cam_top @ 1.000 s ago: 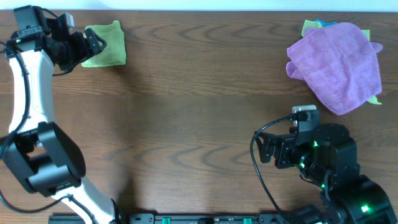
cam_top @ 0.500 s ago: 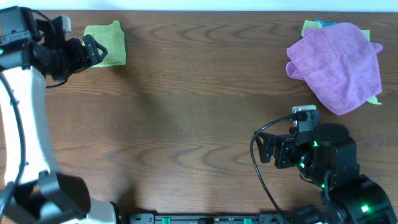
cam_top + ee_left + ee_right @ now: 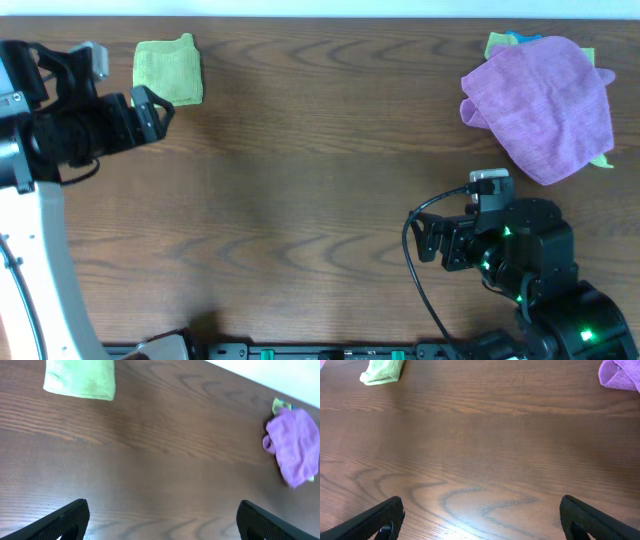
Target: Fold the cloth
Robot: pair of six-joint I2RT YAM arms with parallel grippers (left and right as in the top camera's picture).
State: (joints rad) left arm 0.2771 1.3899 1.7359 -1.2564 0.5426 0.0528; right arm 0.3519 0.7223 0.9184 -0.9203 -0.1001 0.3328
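Small folded green terry cloth (image 3: 168,72) lying flat at far left of brown wooden table (image 3: 300,150). Well above the table: left gripper (image 3: 152,104), jaws spread wide, empty. At near right, right gripper (image 3: 422,240), likewise spread and empty. Crumpled purple cloth (image 3: 540,100) at far right.

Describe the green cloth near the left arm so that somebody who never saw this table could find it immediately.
Start from the brown wooden table and go to its far left corner, just beyond the left hand. There the green cloth lies alone, a small, flat, folded rectangle. The purple cloth at the far right is bigger, crumpled and heaped over other cloths.
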